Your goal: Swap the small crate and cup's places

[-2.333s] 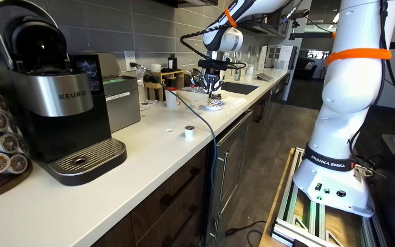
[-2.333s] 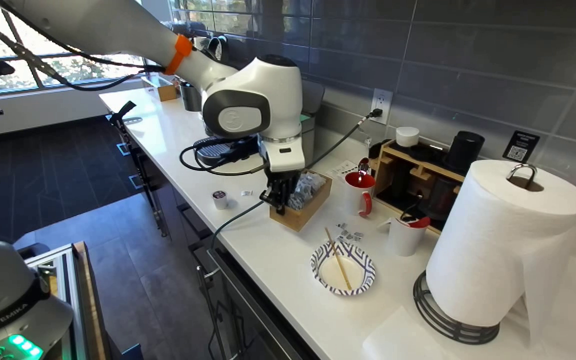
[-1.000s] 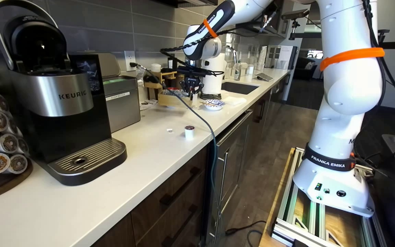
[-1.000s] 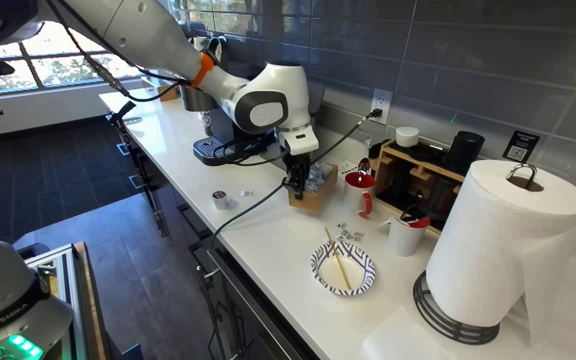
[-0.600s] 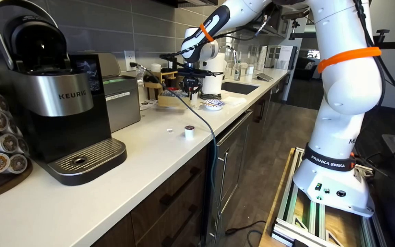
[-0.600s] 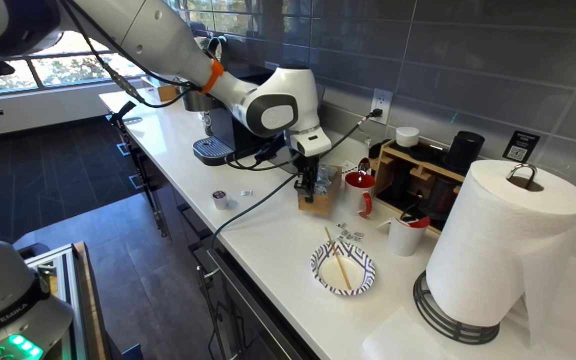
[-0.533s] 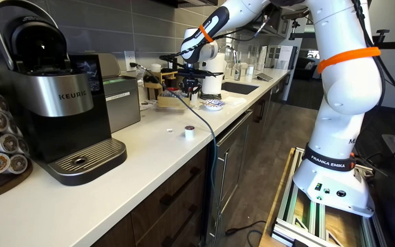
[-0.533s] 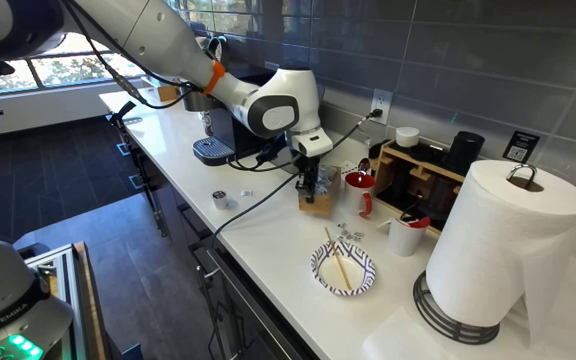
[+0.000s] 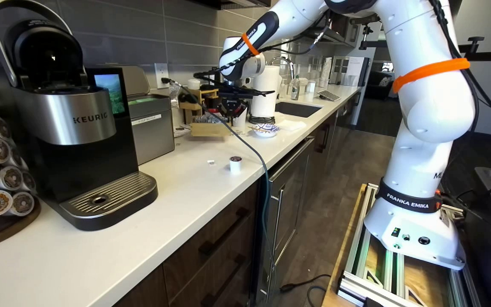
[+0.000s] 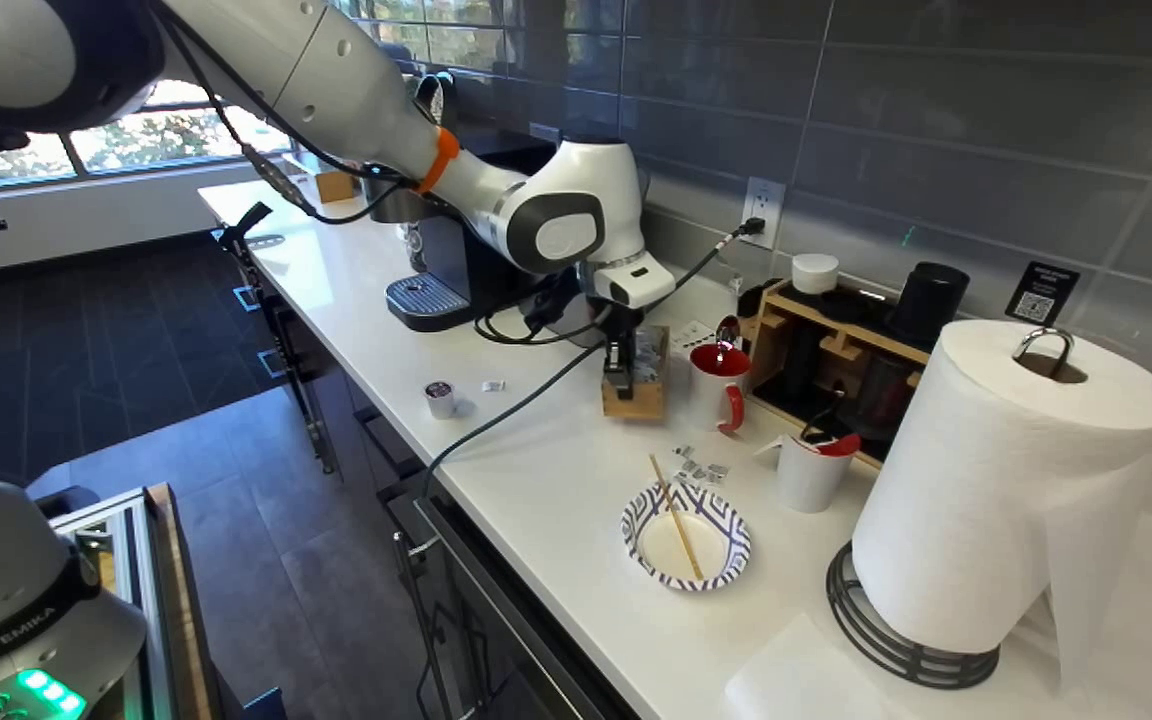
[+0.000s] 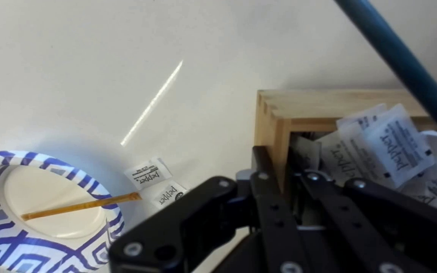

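Observation:
The small crate [image 10: 633, 402] is low, light-tan wood and full of pepper packets. It also shows in an exterior view [image 9: 210, 129], beyond the grey box, and at the right of the wrist view [image 11: 317, 100]. My gripper [image 11: 279, 163] straddles the crate's end wall, one finger outside and one inside, and is shut on it. The gripper also shows in both exterior views [image 9: 230, 116] [image 10: 619, 385]. Whether the crate touches the counter I cannot tell. The small white cup [image 10: 440, 404] with a dark top stands upright near the counter's front edge [image 9: 235, 166], apart from the gripper.
A red-lined mug [image 10: 706, 395] stands close beside the crate. A white pitcher-like cup [image 10: 811, 478], a patterned bowl [image 10: 636, 525] with a stick and a paper-towel roll [image 10: 1016, 480] stand nearby. A cable [image 11: 400, 60] crosses above the counter. The coffee machine [image 9: 88, 117] stands beyond the cup.
My gripper has moved with the crate away from the counter's front edge, toward the back wall. The crate has turned. The cup has not moved. The coffee machine's screen has brightened.

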Motion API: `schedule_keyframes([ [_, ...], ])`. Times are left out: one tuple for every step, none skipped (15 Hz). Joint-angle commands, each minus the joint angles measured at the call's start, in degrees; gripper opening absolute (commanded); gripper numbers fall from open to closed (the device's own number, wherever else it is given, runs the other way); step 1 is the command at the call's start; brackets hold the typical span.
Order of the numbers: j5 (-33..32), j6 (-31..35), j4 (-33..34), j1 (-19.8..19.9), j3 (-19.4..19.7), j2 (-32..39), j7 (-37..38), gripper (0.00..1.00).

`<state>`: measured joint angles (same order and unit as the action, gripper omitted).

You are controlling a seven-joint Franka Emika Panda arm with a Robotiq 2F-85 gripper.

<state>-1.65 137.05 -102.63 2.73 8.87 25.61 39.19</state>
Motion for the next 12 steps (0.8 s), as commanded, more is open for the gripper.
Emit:
schedule_keyframes([
  [1.47,0.79,2.89,-0.19,-0.21,2.03,-2.44,0.03],
  [1.95,0.61,2.6,-0.06,-0.46,1.65,-3.07,0.03],
  [0.73,-0.15,1.54,-0.75,0.55,1.22,-1.6,0.03],
  [0.76,-0.15,1.65,-0.8,0.56,1.36,-1.69,0.11],
  [0.74,-0.15,1.64,-0.85,0.64,1.44,-1.68,0.11],
  [0.73,-0.15,1.63,-0.87,0.71,1.51,-1.67,0.11],
  [0.73,-0.15,1.63,-0.86,0.76,1.55,-1.67,0.03],
  [-0.16,0.22,2.47,-1.42,1.52,2.37,-0.02,0.03],
  [0.1,1.03,3.43,-1.26,1.38,3.22,-0.34,0.03],
  [0.55,1.34,4.25,-1.13,1.27,3.88,-0.55,0.03],
  [0.63,1.53,5.54,-1.19,1.3,4.87,-0.34,0.03],
  [1.08,1.74,7.04,-1.04,1.07,6.01,-0.52,0.03],
])
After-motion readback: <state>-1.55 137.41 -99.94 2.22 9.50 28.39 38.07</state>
